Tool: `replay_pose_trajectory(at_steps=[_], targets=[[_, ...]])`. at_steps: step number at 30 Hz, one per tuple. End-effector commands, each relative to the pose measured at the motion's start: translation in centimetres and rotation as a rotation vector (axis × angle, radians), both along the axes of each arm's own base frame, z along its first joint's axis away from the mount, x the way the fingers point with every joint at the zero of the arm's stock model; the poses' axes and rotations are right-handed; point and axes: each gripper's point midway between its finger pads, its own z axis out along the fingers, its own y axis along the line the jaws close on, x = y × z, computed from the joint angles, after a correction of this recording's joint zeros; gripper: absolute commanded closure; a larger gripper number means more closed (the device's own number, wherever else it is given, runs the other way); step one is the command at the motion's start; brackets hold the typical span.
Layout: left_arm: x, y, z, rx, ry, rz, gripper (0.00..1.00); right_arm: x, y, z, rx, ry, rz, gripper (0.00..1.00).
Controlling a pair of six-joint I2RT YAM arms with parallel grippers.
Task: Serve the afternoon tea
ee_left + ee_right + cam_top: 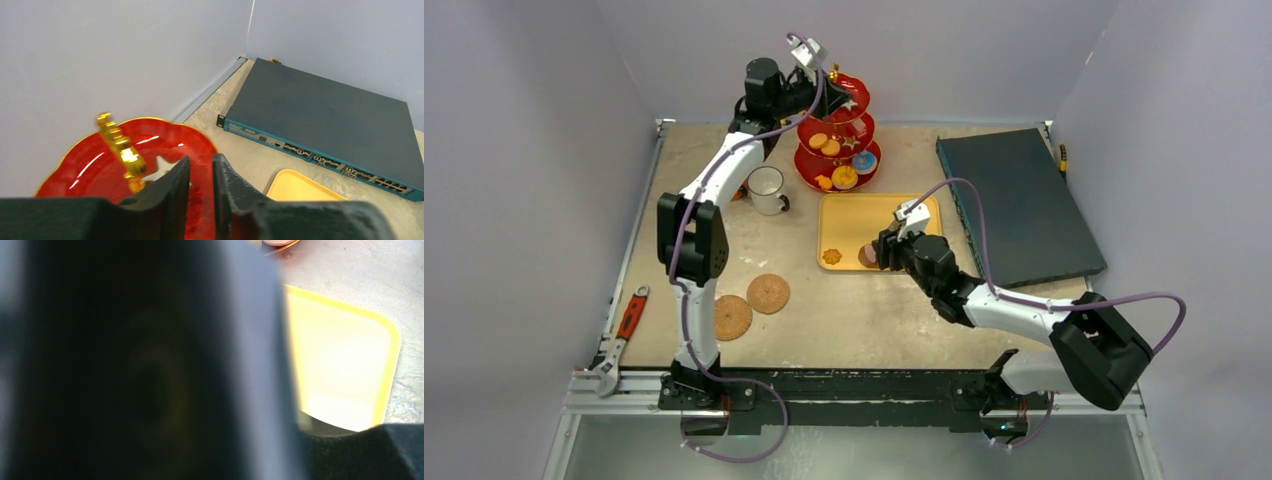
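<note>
Right gripper [880, 250] over yellow tray [844, 212], at brown pastry [865, 256]. Wrist view blocked by dark blur, so I can't tell if jaws have it. I'd confirm grip, lift straight, avoid biscuit [831, 257] beside it. Left gripper [201, 165] over top tier of red stand [85, 165], jaws slightly parted, empty. I'd clear it before delivery. Stand just behind tray, white mug [766, 188] to its left.

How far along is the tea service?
Done: several pastries sit on the red three-tier stand. In hand: left pincer hovers over its top tier beside a white star; right pincer is at a brown pastry on the yellow tray, grip unclear. Left: that pastry, the flower biscuit, and probably the white mug, standing off the woven coasters.
</note>
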Motion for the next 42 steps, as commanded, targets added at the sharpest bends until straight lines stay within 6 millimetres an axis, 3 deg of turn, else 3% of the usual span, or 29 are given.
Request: replay_pose_trajectory(at_steps=[1,9,11,13,18,24,33,42], targets=[[0.3,2.8,5.0,0.01,-0.102,0.07,0.74,0.1,0.0,1.9,0.055,-0.031,-0.013,0.44],[-1.6,2.8,4.5,0.09,-0.129,-0.048,0.67,0.2,0.3,1.9,0.055,-0.031,-0.004,0.44],[-1.1,3.6,4.3,0.109,-0.138,-0.026,0.56,0.2,0.2,1.8,0.056,-0.03,-0.004,0.43],[-0.4,4.6,4.5,0.111,-0.15,-0.017,0.39,0.2,0.2,1.7,0.054,-0.029,-0.002,0.43],[1.7,4.6,4.2,0.104,-0.135,-0.091,0.19,0.1,0.2,1.7,0.059,-0.027,0.0,0.43],[2.2,2.8,3.4,0.011,-0.187,-0.243,0.18,0.2,0.0,2.0,0.058,-0.028,-0.008,0.43],[3.5,2.5,-0.4,0.001,-0.161,-0.255,0.2,0.4,-0.1,2.1,0.059,-0.019,-0.019,0.43],[3.9,1.8,-0.7,-0.065,-0.182,-0.298,0.33,0.5,0.0,1.6,0.057,-0.004,-0.025,0.43]])
